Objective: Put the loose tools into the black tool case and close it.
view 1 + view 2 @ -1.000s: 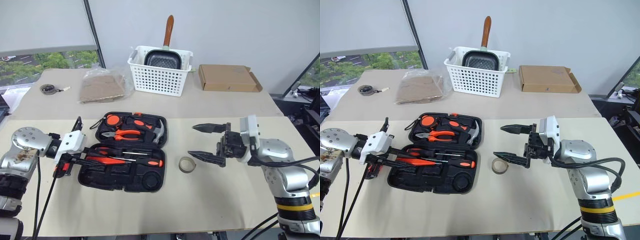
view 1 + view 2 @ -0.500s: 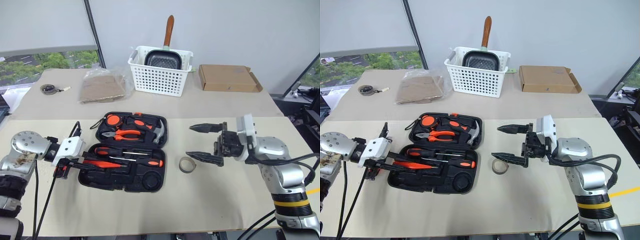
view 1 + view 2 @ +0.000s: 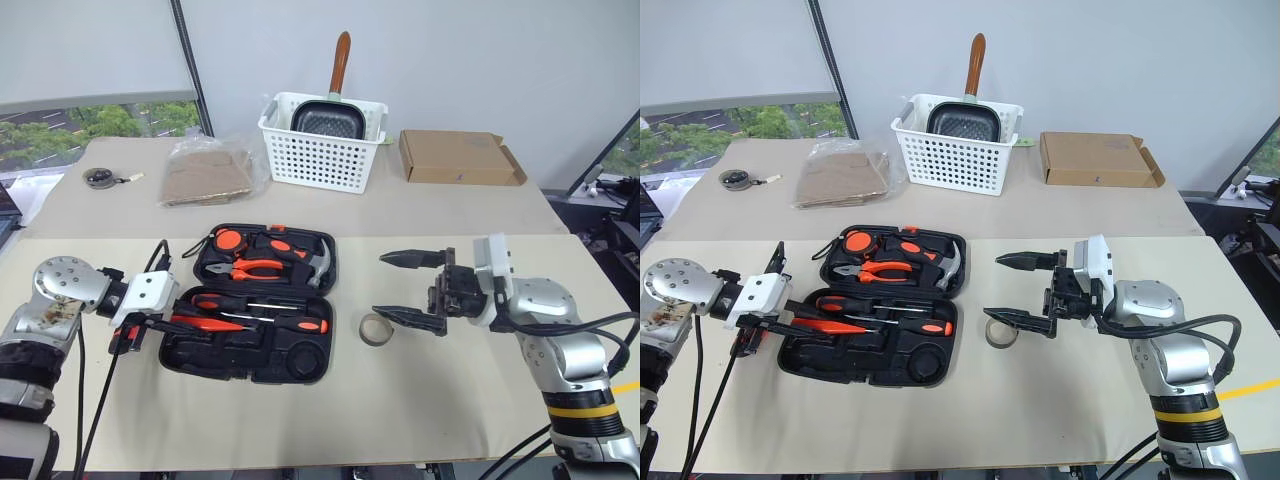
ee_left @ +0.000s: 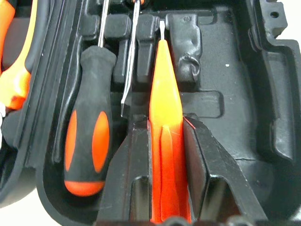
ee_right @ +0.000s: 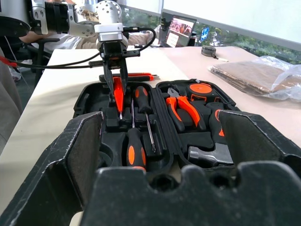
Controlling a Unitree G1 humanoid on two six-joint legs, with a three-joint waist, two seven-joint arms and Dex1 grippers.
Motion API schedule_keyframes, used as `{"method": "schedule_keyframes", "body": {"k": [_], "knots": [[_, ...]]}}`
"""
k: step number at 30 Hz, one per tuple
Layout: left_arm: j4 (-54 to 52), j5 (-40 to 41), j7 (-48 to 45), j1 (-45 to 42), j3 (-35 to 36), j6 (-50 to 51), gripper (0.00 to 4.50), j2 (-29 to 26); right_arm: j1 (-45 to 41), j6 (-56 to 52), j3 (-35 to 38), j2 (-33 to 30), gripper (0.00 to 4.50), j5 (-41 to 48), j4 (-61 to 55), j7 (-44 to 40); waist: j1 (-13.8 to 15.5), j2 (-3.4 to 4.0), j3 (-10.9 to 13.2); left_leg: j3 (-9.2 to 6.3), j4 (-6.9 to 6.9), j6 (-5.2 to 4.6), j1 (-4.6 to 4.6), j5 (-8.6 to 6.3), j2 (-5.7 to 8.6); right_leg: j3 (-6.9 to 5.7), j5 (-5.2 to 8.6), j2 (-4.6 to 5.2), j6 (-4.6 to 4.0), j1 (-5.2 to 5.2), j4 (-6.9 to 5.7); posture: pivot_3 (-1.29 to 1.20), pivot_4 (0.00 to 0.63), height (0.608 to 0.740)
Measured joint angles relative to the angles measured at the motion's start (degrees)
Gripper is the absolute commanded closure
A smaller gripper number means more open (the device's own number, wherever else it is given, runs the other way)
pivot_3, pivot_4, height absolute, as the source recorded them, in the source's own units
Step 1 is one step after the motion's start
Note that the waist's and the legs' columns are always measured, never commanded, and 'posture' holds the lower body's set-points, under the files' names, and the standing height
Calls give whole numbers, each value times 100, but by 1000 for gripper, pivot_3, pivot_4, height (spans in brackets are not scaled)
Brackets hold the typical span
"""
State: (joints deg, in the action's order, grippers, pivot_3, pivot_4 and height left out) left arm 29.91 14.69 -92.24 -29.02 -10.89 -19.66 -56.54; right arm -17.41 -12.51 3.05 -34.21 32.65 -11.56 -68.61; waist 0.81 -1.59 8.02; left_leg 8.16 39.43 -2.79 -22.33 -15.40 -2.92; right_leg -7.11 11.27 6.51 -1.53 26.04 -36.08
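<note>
One small orange screwdriver (image 4: 165,141) is pinched in the left gripper (image 3: 165,323) over the black tool case (image 3: 250,355), while the right gripper (image 3: 402,286) is wide open.

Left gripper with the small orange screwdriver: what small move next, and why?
Probably lower it a touch and let go: the left gripper holds the small orange screwdriver over the open black case, in line with a slot beside the two long screwdrivers.

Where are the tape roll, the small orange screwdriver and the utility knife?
tape roll (image 3: 376,329), left eye view, front rim.
small orange screwdriver (image 4: 165,117), left wrist view, handle.
utility knife (image 5: 128,76), right wrist view, orange body, behind case.
</note>
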Motion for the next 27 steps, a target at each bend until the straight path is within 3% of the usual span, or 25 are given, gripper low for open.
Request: {"method": "schedule_keyframes", "body": {"k": [18,20,21,27], "knots": [[24,-222,-9,-252,-249,333,4023,175,58,89,-10,37,0,0,-1,95,-12,1,0,-1,38,-18,-9,-11,-3,3,-6,-1,10,-1,-11,0,150,700],[24,-211,-10,-257,-269,409,3016,164,58,92,-16,61,0,0,-1,111,-13,1,0,-1,38,-17,-9,-11,-3,3,-6,-1,10,-1,-12,0,150,700],[22,-204,-8,-258,-275,450,2837,160,58,94,-24,64,0,0,-1,112,-14,1,-1,-1,38,-17,-8,-11,-3,3,-6,-1,10,-1,-12,0,150,700],[-4,-181,-10,-260,-276,566,527,132,58,118,-46,94,0,-3,-1,110,-7,1,0,-4,39,-15,-10,-9,-3,2,-6,-1,10,-1,-14,0,150,700]]}}
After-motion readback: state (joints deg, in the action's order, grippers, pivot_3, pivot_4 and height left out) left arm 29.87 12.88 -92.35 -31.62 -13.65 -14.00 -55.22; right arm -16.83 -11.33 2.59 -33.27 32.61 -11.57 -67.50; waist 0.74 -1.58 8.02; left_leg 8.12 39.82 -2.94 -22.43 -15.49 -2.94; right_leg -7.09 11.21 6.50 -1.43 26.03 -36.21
